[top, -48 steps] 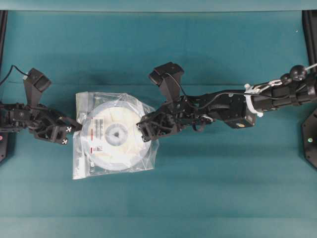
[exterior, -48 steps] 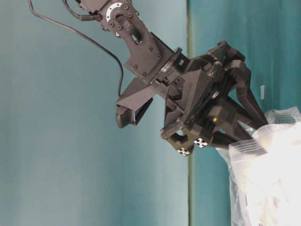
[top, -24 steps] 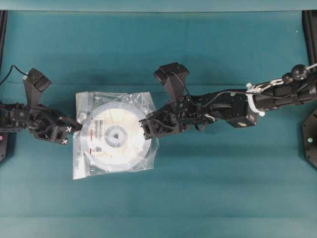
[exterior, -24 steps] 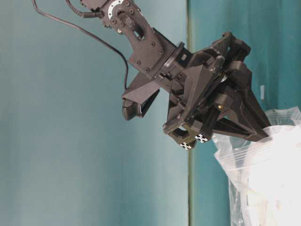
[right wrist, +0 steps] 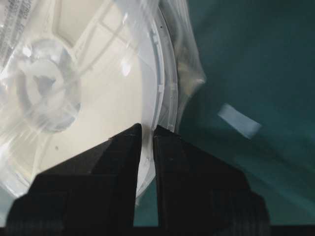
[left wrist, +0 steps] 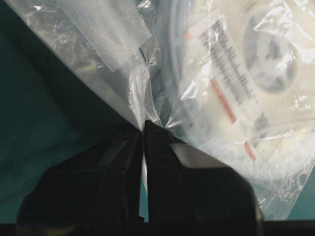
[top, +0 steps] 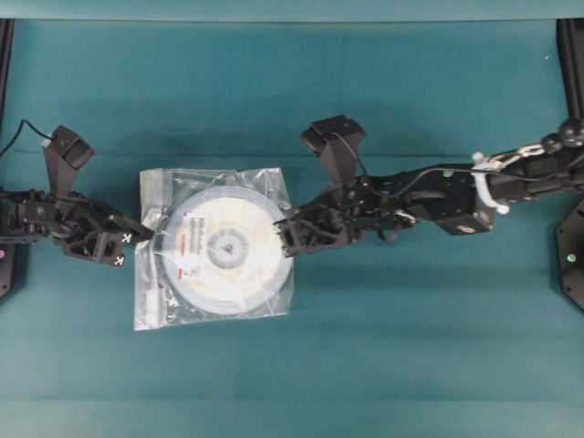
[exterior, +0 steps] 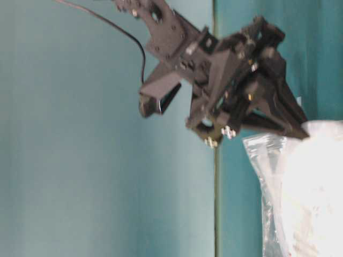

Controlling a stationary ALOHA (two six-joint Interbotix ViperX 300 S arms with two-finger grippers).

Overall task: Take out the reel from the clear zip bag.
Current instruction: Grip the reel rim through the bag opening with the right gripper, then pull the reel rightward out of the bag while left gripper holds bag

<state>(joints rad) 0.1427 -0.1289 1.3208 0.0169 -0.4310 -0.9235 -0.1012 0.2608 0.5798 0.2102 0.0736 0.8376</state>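
On teal table [top: 411, 365], only wrist view shows right claw [right wrist: 146, 129] pinching reel [right wrist: 98, 98].

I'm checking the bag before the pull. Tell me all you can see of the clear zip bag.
The clear zip bag is crinkly, transparent, squarish plastic lying flat on the teal table, the reel still inside. The left claw pinches its left edge; the right claw is closed at its right edge, on the reel's rim.
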